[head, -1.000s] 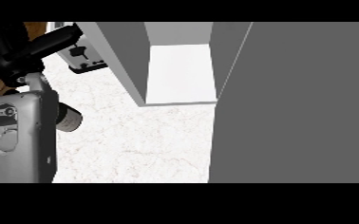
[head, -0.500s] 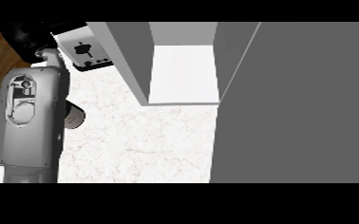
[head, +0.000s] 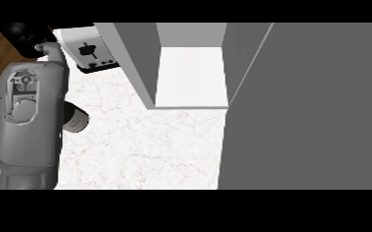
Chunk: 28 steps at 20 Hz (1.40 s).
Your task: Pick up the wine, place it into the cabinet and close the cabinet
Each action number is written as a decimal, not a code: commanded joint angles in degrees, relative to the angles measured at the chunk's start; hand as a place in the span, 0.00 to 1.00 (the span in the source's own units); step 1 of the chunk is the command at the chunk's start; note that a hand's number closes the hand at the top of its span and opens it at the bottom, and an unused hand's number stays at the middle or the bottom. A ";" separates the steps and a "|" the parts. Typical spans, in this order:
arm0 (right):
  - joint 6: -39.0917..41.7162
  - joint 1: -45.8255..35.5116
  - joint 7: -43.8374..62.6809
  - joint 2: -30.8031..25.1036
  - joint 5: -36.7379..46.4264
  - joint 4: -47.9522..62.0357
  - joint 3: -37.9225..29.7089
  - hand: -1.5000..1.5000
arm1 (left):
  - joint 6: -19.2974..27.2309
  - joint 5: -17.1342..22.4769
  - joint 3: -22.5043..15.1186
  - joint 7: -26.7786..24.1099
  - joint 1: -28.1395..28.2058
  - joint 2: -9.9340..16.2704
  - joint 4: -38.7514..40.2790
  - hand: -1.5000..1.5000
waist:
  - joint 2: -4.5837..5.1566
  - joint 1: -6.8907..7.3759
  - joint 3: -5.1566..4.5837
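Note:
The wine bottle [head: 76,118] is a dark shape on the white counter at the left, and my left forearm hides most of it. That grey forearm [head: 30,118] runs up the left side of the view. My black left hand [head: 24,33] sits at the top left corner, beyond the bottle and not on it; its shape is unclear. The cabinet [head: 190,76] stands open with a white floor and grey walls. Its grey door [head: 301,108] is swung out and fills the right side. My right hand does not show.
A white toaster [head: 90,54] stands at the back left, between my left hand and the cabinet's left wall [head: 135,59]. White marbled counter [head: 145,147] lies between the forearm and the open door.
My left forearm has swung upright along the left edge and now covers more of the bottle. The hand has moved to the far top left corner. The bottle has stayed in place.

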 commanded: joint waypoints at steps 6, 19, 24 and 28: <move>-2.15 -0.87 6.83 -1.71 -2.60 -10.35 -2.21 0.00 | 2.09 -5.07 -3.55 7.08 -2.18 -3.41 -5.82 0.00 | -0.01 -0.06 0.72; -4.28 -1.77 13.39 -2.85 -1.88 -15.43 -0.50 0.00 | -0.48 -11.72 -2.18 16.00 1.44 0.50 -13.01 0.00 | -0.01 0.14 0.67; -4.71 1.28 12.51 -2.63 0.02 -17.28 2.24 0.00 | -3.46 -11.81 -1.72 17.64 7.54 1.71 -18.39 0.00 | -0.14 -0.08 0.67; -4.37 -0.47 11.99 -3.15 -3.27 -15.73 -1.47 0.00 | -4.74 -14.46 -2.42 20.95 10.64 1.50 -23.50 0.00 | -0.08 0.26 0.71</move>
